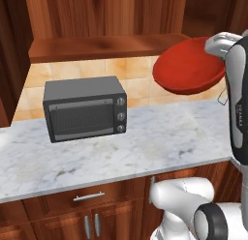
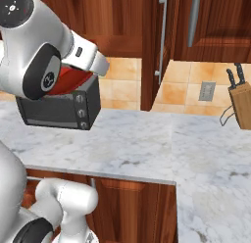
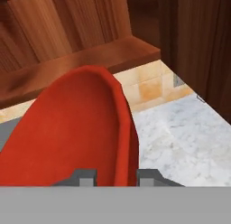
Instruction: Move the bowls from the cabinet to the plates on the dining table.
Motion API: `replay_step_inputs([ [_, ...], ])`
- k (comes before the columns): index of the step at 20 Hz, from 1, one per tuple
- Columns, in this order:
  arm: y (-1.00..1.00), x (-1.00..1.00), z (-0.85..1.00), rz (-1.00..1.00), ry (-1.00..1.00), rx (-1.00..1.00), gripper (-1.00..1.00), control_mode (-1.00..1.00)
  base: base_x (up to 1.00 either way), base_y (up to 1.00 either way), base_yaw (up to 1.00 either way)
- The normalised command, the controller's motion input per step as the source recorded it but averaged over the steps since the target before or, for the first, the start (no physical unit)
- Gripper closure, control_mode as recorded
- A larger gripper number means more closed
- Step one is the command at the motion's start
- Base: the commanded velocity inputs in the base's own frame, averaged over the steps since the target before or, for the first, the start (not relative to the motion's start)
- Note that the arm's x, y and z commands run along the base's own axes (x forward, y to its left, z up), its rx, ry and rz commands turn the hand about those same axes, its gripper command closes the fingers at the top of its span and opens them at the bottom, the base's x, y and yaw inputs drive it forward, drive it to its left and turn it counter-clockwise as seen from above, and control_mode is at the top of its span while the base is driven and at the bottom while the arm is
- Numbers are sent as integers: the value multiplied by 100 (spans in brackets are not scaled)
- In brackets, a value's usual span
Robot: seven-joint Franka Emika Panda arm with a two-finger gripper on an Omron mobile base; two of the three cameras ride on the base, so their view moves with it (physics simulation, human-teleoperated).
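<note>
A solid red bowl (image 1: 189, 65) hangs tilted in the air above the marble counter, just below the open cabinet (image 1: 101, 45) shelf. My gripper (image 3: 116, 175) is shut on its rim, one fingertip inside the bowl (image 3: 67, 133) and one outside. From the right base view, a slice of the bowl (image 2: 73, 80) shows behind my forearm, in front of the toaster oven. The cabinet's dark wooden doors (image 2: 215, 21) with long silver handles are up at the right. The plates and the dining table are out of view.
A dark toaster oven (image 1: 85, 113) stands on the marble counter (image 1: 145, 142) left of the bowl. A knife block (image 2: 240, 102) sits at the far right by a wall outlet (image 2: 207, 91). An open cabinet door (image 2: 153, 51) stands edge-on. Lower drawers (image 1: 89, 196) run below.
</note>
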Motion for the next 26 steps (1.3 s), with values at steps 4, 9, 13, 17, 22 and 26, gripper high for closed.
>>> replay_step_inputs([
  [4, 13, -44, -41, 10, -3, -12, 100, -100, 0, 0, 0],
  [9, 15, -44, -41, 9, -1, -10, 100, -100, 0, 0, 0],
  [13, 14, -52, -32, 10, -2, -1, 100, -100, 0, 0, 0],
  [17, 7, -36, -21, 10, 0, 1, 100, -100, 0, 0, 0],
  [22, 1, -22, -9, 9, 0, 13, 100, -100, 0, 0, 0],
  [26, 0, -16, 0, 6, -2, 14, 100, -100, 0, 0, 0],
])
